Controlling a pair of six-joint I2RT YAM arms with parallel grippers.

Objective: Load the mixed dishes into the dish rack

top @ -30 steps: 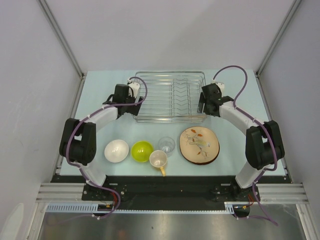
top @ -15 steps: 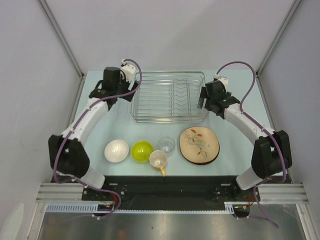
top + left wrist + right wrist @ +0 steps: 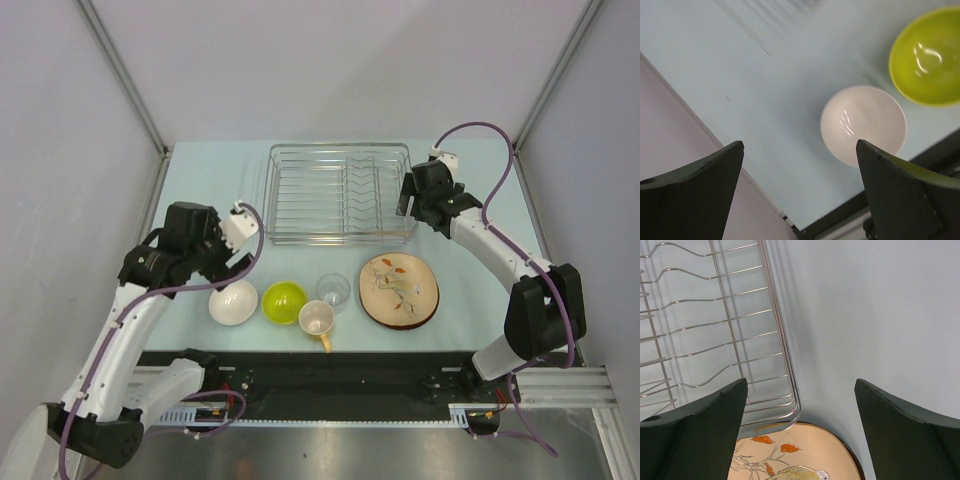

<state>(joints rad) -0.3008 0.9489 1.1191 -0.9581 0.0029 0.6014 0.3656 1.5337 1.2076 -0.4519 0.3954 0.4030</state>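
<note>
White bowl (image 3: 863, 125) below wide left pincer (image 3: 799, 145), back from dish rack (image 3: 340, 190), right pincer (image 3: 800, 382) wide

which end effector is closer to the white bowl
Left. The left end effector hovers close by the white bowl; the right end effector is far off, beside the dish rack's right side.

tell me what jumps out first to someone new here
The empty chrome dish rack at the far middle of the table stands out. The lime-green bowl is brightest in the row of dishes along the near edge. The left gripper hangs open by the white bowl.
</note>
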